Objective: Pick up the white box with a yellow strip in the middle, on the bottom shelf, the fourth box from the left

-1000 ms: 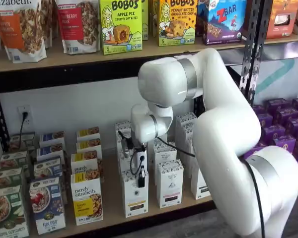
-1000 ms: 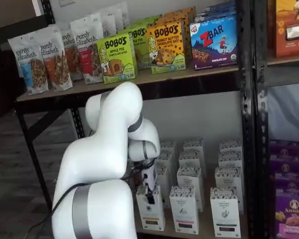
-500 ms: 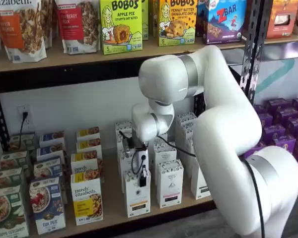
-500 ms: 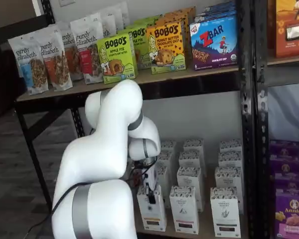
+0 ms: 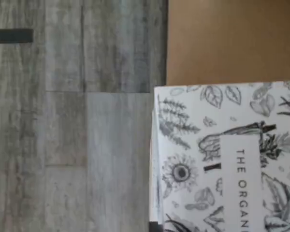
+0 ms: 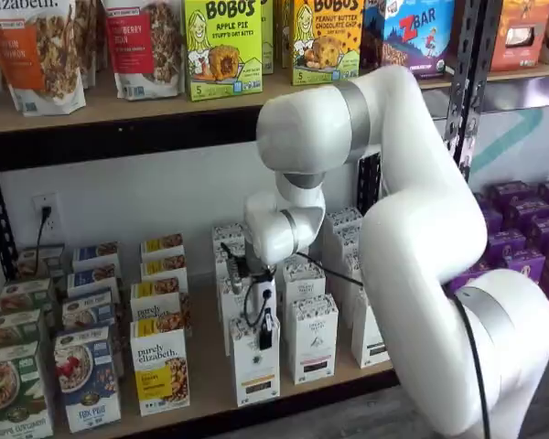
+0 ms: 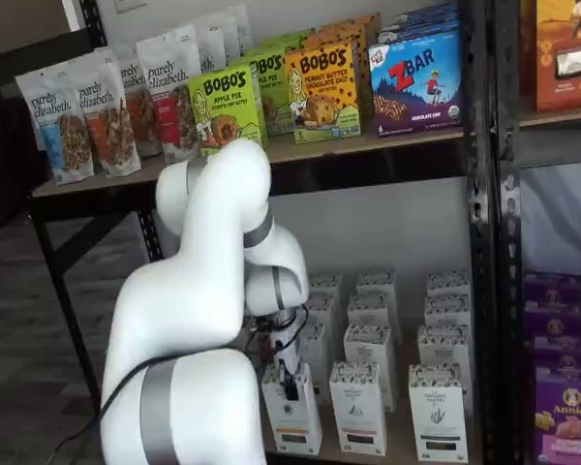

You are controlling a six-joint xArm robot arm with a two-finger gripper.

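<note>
End effector closed on the white box
Box is seen tilted at the bottom shelf front; botanical print fills the lower right of the wrist view.

My arm was glossy white with rounded joints and grey bands; a thin black cable ran along it to the black fingers.

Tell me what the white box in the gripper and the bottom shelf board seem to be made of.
White box: apparently matte printed paperboard, given its crisp folded edges and botanical line drawings. Bottom shelf: its board looks like pale wood or fibreboard, a flat tan unglossy surface; the front rail is dark, probably metal.
</note>
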